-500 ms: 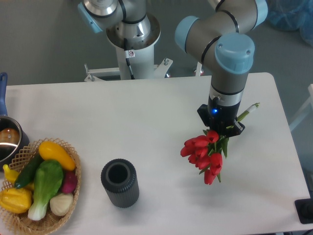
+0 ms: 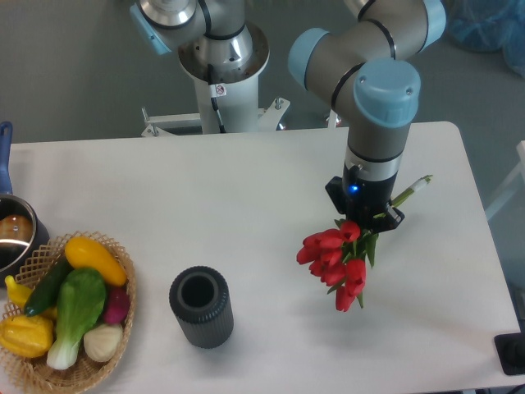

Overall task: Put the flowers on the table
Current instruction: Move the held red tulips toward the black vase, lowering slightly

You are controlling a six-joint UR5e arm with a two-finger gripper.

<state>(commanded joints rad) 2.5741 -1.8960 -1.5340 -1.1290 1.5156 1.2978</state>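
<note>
The flowers (image 2: 335, 263), a small bunch of red tulips with green leaves, hang tilted over the right half of the white table (image 2: 246, 205). Their pale stem end (image 2: 414, 187) sticks out to the right of the wrist. My gripper (image 2: 367, 220) points down and is shut on the flowers at the stems; the fingers themselves are mostly hidden under the wrist. The tulip heads point down and to the left. They do not touch the tabletop.
A dark ribbed vase (image 2: 201, 306) stands upright at the front centre. A wicker basket (image 2: 70, 316) of colourful vegetables sits at the front left, with a metal pot (image 2: 15, 234) behind it. The arm's base (image 2: 223, 57) is at the back edge.
The gripper and the flowers have shifted slightly to the left. Nothing else has moved.
</note>
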